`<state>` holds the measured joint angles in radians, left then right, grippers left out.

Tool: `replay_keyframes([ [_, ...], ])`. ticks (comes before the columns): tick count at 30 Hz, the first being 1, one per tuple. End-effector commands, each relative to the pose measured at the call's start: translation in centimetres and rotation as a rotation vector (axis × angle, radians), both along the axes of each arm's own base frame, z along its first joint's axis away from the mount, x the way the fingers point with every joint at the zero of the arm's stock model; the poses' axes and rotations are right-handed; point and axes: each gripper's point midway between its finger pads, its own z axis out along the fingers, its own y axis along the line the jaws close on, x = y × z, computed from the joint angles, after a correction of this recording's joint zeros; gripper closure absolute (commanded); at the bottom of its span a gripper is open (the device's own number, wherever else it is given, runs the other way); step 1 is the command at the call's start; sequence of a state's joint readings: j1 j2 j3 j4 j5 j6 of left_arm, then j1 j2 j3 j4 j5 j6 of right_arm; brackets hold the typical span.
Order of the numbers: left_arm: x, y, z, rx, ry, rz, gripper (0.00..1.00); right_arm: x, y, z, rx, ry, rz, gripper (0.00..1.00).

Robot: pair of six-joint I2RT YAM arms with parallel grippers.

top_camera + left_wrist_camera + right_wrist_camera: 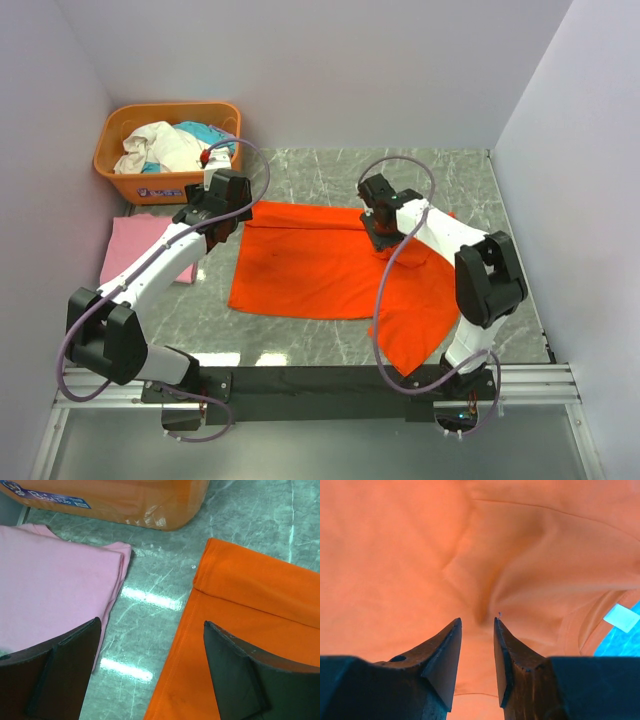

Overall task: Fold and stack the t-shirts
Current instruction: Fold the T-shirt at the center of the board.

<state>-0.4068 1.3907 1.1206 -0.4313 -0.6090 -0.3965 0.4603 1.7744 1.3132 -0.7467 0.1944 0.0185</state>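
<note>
The orange-red t-shirt (300, 265) lies spread across the middle of the table, with a folded band along its far edge and a flap reaching toward the front right. The pink t-shirt (135, 245) lies folded at the left. My left gripper (222, 222) hangs open and holds nothing. In the left wrist view it (151, 621) is over bare table, between the pink t-shirt (50, 575) and the orange-red t-shirt's (250, 610) left edge. My right gripper (380, 238) is a little above the orange-red shirt, right of its middle. Its jaws (477, 619) stand slightly apart over puckered orange-red cloth (410, 555), pinching nothing.
An orange plastic basket (120, 165) with several bundled clothes (165, 145) stands at the back left, close to the left gripper; its wall (150, 505) shows in the left wrist view. White walls close in three sides. The rail with the arm bases (320, 380) runs along the front.
</note>
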Motion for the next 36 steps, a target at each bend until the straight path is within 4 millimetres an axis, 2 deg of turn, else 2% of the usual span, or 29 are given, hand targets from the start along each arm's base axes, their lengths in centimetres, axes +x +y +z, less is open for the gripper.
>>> replay_keyframes([
  [1,0.3,0.2,0.5,0.015,-0.011,0.0,0.11,0.4,1.6,1.7,0.018,-0.105,0.079,0.6],
  [10,0.3,0.4,0.3,0.021,-0.009,0.006,0.11,0.8,2.9,-1.4,0.024,-0.059,0.096,0.62],
  [15,0.3,0.4,0.3,0.022,-0.008,0.006,0.11,1.6,3.6,-2.3,0.046,-0.06,0.086,0.65],
  [19,0.3,0.4,0.3,0.023,-0.007,0.005,0.11,1.9,3.4,-3.7,0.032,-0.04,0.075,0.66],
  [31,0.3,0.3,0.1,0.025,0.0,0.004,0.11,2.7,2.3,-4.7,0.029,-0.051,0.005,0.71],
  [36,0.3,0.3,-0.2,0.029,0.007,0.005,0.11,2.9,2.1,-4.8,0.035,-0.05,-0.005,0.79],
])
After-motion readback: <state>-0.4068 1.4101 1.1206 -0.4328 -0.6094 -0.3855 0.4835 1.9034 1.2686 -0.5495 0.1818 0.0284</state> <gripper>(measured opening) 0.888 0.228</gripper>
